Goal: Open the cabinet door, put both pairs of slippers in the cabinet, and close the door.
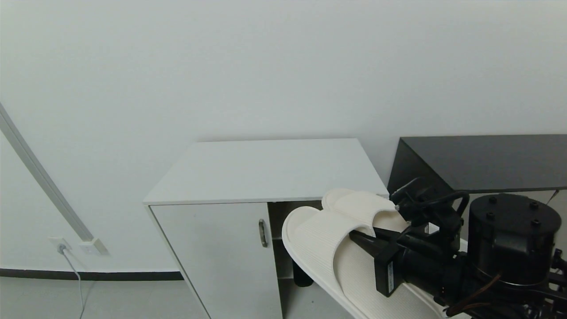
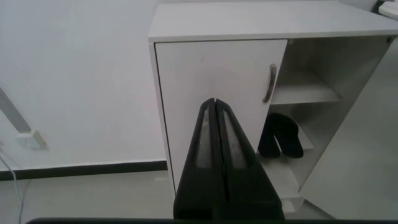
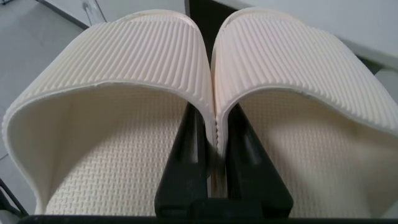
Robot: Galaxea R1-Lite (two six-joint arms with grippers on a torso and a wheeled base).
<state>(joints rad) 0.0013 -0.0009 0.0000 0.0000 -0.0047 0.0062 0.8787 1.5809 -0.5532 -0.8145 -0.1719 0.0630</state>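
A white cabinet (image 1: 266, 170) stands against the wall, its left door (image 1: 217, 252) closed and its right side open. A pair of black slippers (image 2: 281, 135) lies on the lower shelf inside. My right gripper (image 1: 361, 237) is shut on a pair of white slippers (image 1: 328, 239), pinching their inner edges together, held in the air in front of the open compartment. In the right wrist view the white slippers (image 3: 137, 93) lie side by side over the fingers (image 3: 186, 155). My left gripper (image 2: 215, 106) is shut with nothing in it, facing the closed door.
A black-topped unit (image 1: 483, 161) stands right of the cabinet. A middle shelf (image 2: 305, 93) inside the cabinet is bare. A wall socket with a cable (image 1: 60, 246) sits low on the left. Grey floor (image 1: 88, 301) lies in front.
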